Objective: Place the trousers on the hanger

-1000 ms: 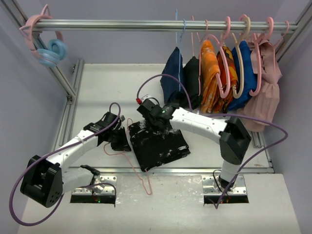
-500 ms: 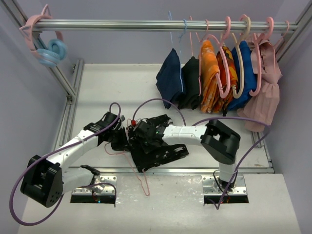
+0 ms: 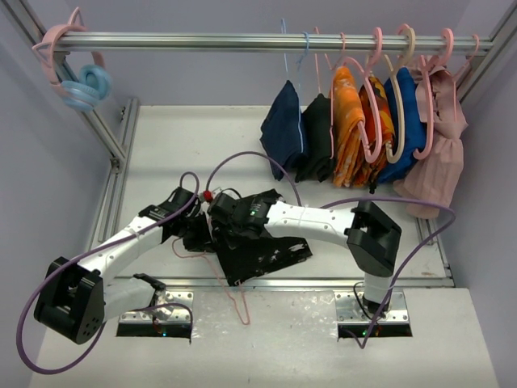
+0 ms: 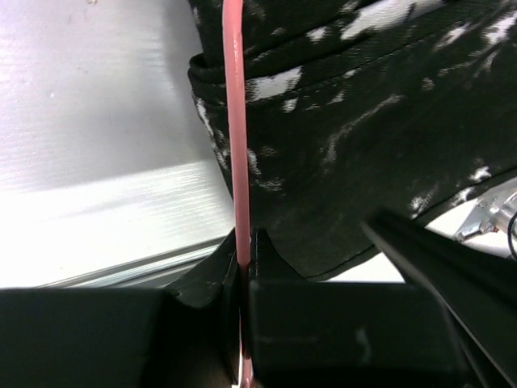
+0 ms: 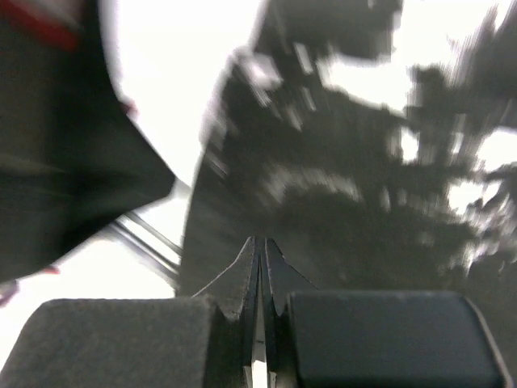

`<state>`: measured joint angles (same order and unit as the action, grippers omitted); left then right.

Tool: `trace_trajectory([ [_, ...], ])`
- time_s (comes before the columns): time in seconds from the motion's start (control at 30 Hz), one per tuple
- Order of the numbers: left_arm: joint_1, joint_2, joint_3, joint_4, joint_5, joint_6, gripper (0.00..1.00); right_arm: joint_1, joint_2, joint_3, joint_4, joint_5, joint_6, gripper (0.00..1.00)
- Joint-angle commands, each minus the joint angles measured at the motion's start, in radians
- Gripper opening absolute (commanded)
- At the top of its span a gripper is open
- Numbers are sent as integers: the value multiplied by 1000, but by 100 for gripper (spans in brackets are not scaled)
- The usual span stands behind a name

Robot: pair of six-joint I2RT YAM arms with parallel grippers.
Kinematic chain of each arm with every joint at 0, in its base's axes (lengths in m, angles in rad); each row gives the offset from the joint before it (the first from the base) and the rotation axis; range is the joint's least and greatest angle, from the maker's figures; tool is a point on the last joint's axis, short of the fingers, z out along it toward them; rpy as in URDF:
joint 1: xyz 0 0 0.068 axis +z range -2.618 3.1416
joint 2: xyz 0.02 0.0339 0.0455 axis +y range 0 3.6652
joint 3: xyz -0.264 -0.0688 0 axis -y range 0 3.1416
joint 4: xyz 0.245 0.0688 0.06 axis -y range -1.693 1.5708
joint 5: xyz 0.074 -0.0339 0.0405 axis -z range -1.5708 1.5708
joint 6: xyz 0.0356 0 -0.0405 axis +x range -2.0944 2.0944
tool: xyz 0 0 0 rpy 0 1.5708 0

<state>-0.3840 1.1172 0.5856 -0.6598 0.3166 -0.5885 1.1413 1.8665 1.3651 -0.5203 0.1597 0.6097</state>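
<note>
The trousers (image 3: 266,250), black with white splatter, lie crumpled on the table near its front edge. The hanger (image 3: 230,293), a thin pink wire, runs under their left edge, with its hook pointing left. My left gripper (image 3: 203,235) is shut on the hanger wire (image 4: 237,145), which passes between its jaws (image 4: 245,246) beside the trousers (image 4: 363,121). My right gripper (image 3: 224,230) reaches over the trousers' left part, close to the left gripper. In the right wrist view its jaws (image 5: 260,242) are shut, tips against the blurred trousers (image 5: 347,194), with nothing visible between them.
A metal rail (image 3: 202,39) crosses the back. On its right hang navy (image 3: 283,133), black (image 3: 317,137), orange (image 3: 349,137), blue (image 3: 404,125) and pink (image 3: 443,145) clothes. Pink and blue headphones hang at its left end. A frame post (image 3: 109,141) borders the left.
The right arm swung left across the trousers toward the left gripper and its jaws closed. The navy garment on the rail shifted left. The left gripper kept its hold on the hanger.
</note>
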Motion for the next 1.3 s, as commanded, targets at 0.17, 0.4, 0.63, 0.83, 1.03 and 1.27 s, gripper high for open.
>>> trace_trajectory([
  [0.17,3,-72,-20,21,-100,-109,0,-110,291,273,-1,-68,-53,0],
  [0.4,2,-74,-75,61,-65,-122,0,-139,433,320,-1,-68,-54,1],
  [0.63,2,-88,-99,90,-53,-129,0,-95,80,215,6,-55,-83,5],
  [0.83,2,-94,-92,102,-57,-110,0,-58,-133,-13,83,-197,-62,9],
  [1.03,3,-92,-90,110,-13,-88,0,-16,-96,-290,267,-283,31,9],
  [1.27,2,-97,-96,108,-26,-92,0,-6,47,-369,341,-298,88,8],
])
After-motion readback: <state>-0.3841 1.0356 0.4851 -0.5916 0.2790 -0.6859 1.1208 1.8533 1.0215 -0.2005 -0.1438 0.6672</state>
